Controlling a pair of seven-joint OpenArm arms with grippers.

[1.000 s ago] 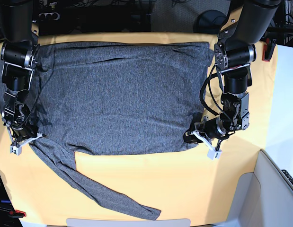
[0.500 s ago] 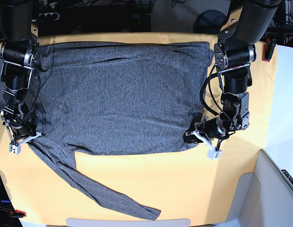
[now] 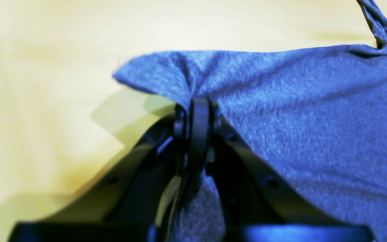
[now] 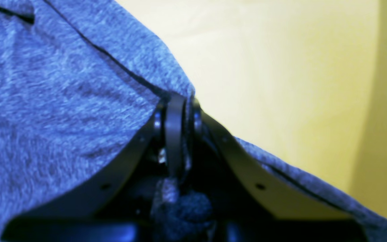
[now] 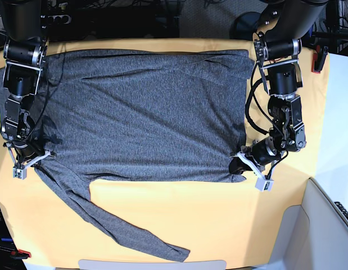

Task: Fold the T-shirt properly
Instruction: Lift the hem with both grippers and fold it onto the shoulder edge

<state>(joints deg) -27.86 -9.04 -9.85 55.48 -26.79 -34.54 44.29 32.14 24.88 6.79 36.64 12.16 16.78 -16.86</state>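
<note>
base view: both pincers, left pincer point(image 5: 239, 164) and right pincer point(image 5: 32, 159), clamped on t-shirt point(image 5: 140, 107), left on hem, right on shoulder edge, fingertips buried

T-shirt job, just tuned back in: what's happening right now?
Both arms grip the grey T-shirt, lying flat on the yellow tablecloth. The left end effector is shut on its near hem corner, the right end effector on the opposite edge by the sleeve. The far side is already folded in; one long sleeve trails toward the near edge.

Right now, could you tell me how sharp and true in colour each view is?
Base view: sharp, evenly lit, T-shirt grey. Left wrist view: soft, left gripper blurred, shirt tinted blue. Right wrist view: same blue cast, right gripper blurred.
</note>
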